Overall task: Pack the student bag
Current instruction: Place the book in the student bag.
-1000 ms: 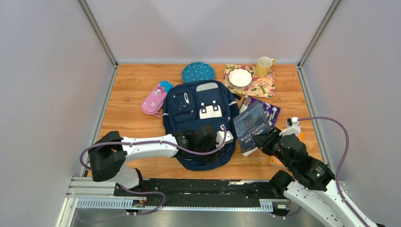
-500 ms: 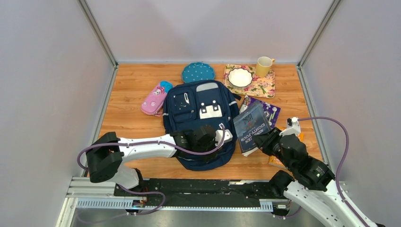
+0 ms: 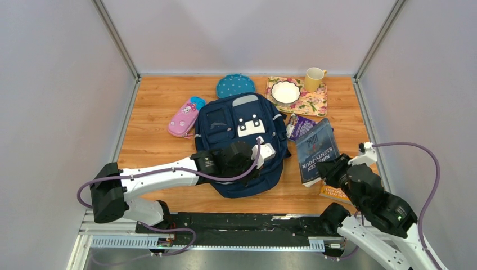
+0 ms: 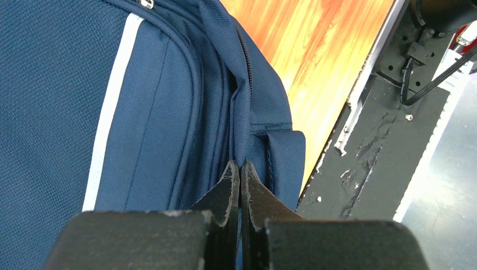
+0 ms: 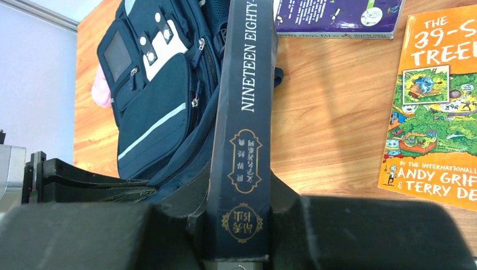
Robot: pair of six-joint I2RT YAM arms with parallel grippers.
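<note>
The navy student bag (image 3: 242, 126) lies front-up in the middle of the wooden table. My left gripper (image 3: 260, 160) rests on its near right part. The left wrist view shows that gripper (image 4: 241, 169) shut, a thin fold of the bag's blue fabric (image 4: 146, 101) pinched beside the side zip and a strap loop. Right of the bag, my right gripper (image 3: 327, 171) is shut on a dark blue book (image 3: 316, 149). In the right wrist view the spine of the book (image 5: 247, 84), reading NINETEEN EIGHTY, stands upright in the right gripper (image 5: 239, 191), with the bag (image 5: 152, 112) behind it.
A pink pencil case (image 3: 184, 118) lies left of the bag and a teal dotted pouch (image 3: 235, 85) behind it. At the back right a floral tray (image 3: 315, 104) holds a white bowl (image 3: 286, 91) and a yellow mug (image 3: 314, 79). A purple book (image 5: 337, 14) and an orange book (image 5: 433, 101) lie at the right.
My left gripper closed on the bag's fabric, and the bag shifted away from me and turned slightly. The right arm drew back to the right with the dark blue book.
</note>
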